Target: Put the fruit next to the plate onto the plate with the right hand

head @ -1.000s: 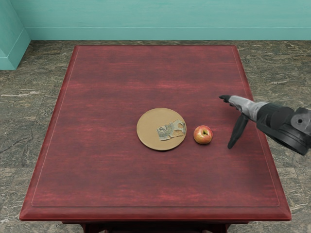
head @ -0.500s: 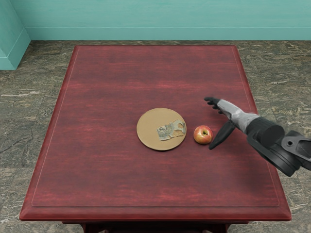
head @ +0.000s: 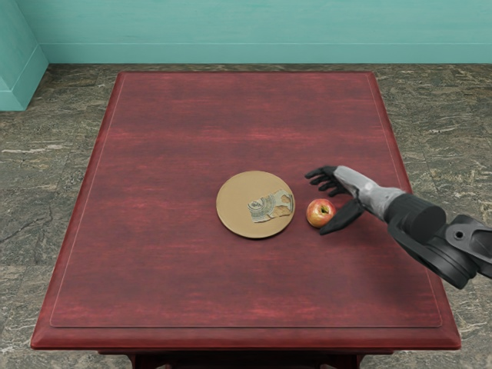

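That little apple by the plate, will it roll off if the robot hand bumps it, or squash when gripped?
The apple looks round and sits on a smooth table, so a sideways nudge would probably roll it. It seems firm, likely keeping its shape when gripped. Its smooth skin may slip in the right robot hand, now open beside it.

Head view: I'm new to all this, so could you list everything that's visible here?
table: one, dark red, filling the middle
plate: one, tan, round, table centre
grey patch: one, on the plate's right part, unidentifiable
apple: one, red-yellow, on the table right of the plate, not touching it
floor: grey-brown stone, around the table
wall: teal, along the top
right hand: one, grey and black, fingers spread, empty, just right of the apple
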{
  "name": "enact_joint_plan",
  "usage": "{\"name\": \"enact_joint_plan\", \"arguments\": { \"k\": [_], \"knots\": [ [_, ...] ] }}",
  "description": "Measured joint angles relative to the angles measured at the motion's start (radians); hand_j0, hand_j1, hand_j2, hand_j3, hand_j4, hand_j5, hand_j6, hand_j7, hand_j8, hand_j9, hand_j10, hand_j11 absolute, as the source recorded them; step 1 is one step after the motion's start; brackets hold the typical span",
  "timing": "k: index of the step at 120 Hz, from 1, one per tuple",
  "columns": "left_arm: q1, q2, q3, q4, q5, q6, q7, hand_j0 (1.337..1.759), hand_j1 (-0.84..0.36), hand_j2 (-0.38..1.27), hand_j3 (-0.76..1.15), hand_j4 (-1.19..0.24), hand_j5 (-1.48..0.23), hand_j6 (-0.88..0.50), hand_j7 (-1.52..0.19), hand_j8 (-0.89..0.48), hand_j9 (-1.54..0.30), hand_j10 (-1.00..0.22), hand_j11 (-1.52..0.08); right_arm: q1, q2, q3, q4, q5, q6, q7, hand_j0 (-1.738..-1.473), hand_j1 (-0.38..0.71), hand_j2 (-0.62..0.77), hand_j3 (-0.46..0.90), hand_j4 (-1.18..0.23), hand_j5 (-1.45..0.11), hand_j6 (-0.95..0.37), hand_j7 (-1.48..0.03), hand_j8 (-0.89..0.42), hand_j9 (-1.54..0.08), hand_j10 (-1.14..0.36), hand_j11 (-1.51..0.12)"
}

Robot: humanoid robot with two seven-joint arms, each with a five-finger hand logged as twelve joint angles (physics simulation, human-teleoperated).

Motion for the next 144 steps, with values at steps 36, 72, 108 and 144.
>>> {"name": "enact_joint_plan", "arguments": {
  "k": [36,72,108,144],
  "knots": [
    [0.000,0.000,0.000,0.000,0.000,0.000,0.000,1.658,0.34,0.00,0.00,-0.01,-0.01,-0.01,-0.01,-0.01,-0.01,-0.01,-0.01,-0.028,-0.001,0.009,0.002,0.000,0.004,0.026,-1.658,0.15,-0.07,0.00,-0.42,-0.55,-0.42,-0.55,-0.42,-0.55,-0.42,-0.55],
    [0.000,0.000,0.000,0.000,0.000,0.000,0.000,1.658,0.34,0.00,0.00,-0.01,-0.01,-0.01,-0.01,-0.01,-0.01,-0.01,-0.01,-0.034,-0.006,0.020,0.003,0.000,0.030,0.034,-1.657,0.22,0.02,0.00,-0.50,-0.65,-0.50,-0.65,-0.37,-0.66,-0.46,-0.66],
    [0.000,0.000,0.000,0.000,0.000,0.000,0.000,1.658,0.34,0.00,0.00,-0.01,-0.01,-0.01,-0.01,-0.01,-0.01,-0.01,-0.01,-0.034,-0.022,0.078,0.010,0.008,0.110,0.030,-1.658,0.22,0.06,0.00,-0.51,-0.68,-0.52,-0.67,-0.38,-0.68,-0.46,-0.67],
    [0.000,0.000,0.000,0.000,0.000,0.000,0.000,1.658,0.34,0.00,0.00,-0.01,-0.01,-0.01,-0.01,-0.01,-0.01,-0.01,-0.01,-0.028,0.001,0.113,0.012,0.010,0.138,0.013,-1.658,0.22,0.07,0.00,-0.52,-0.69,-0.52,-0.68,-0.38,-0.68,-0.47,-0.68]
  ]
}}
